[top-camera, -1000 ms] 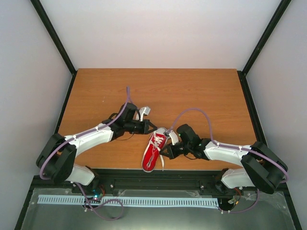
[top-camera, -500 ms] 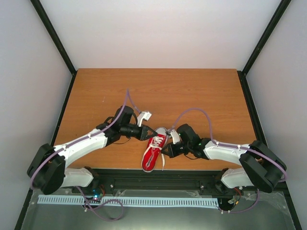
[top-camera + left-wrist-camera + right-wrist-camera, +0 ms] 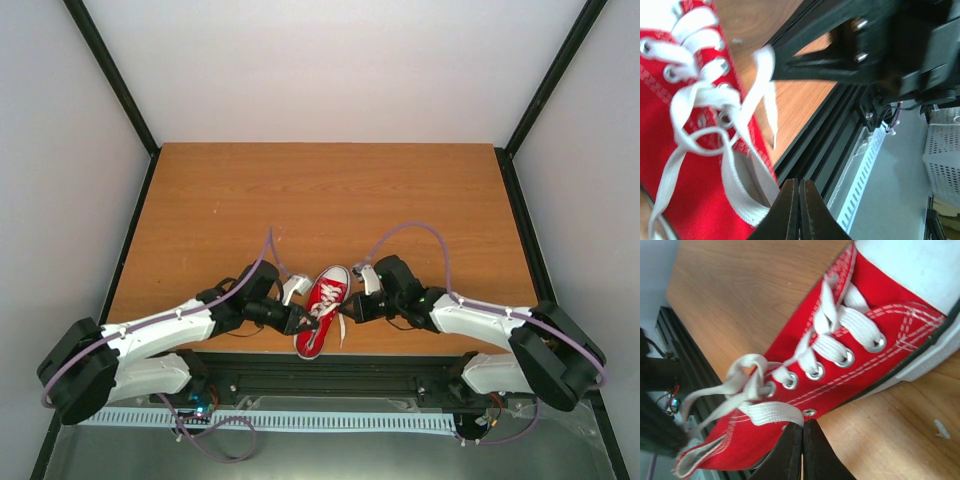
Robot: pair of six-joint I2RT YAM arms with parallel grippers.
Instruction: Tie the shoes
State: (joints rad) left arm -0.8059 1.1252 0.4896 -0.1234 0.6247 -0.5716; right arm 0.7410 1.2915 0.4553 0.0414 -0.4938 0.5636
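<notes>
The red sneaker (image 3: 322, 306) with its white toe cap lies at the table's near edge, heel toward the arms. It takes up the left part of the left wrist view (image 3: 685, 165) and fills the right wrist view (image 3: 840, 365). My left gripper (image 3: 306, 319) is at the shoe's left side near the heel. Its jaws (image 3: 800, 186) are shut, with a white lace (image 3: 742, 197) curving into the tips. My right gripper (image 3: 346, 311) is at the shoe's right side. Its jaws (image 3: 803, 426) are shut on a flat white lace (image 3: 771, 413) that runs from the top eyelets. The laces are crossed loosely over the tongue.
The black frame rail (image 3: 330, 368) runs just beyond the shoe's heel at the table's near edge, and it also shows in the left wrist view (image 3: 825, 145). A white slotted strip (image 3: 270, 421) lies below it. The wooden table (image 3: 330, 200) stretches away behind the shoe.
My left gripper has swung from the far left of the shoe down to its near left side by the heel. My right gripper has shifted slightly away from the rail along the shoe's right side.
</notes>
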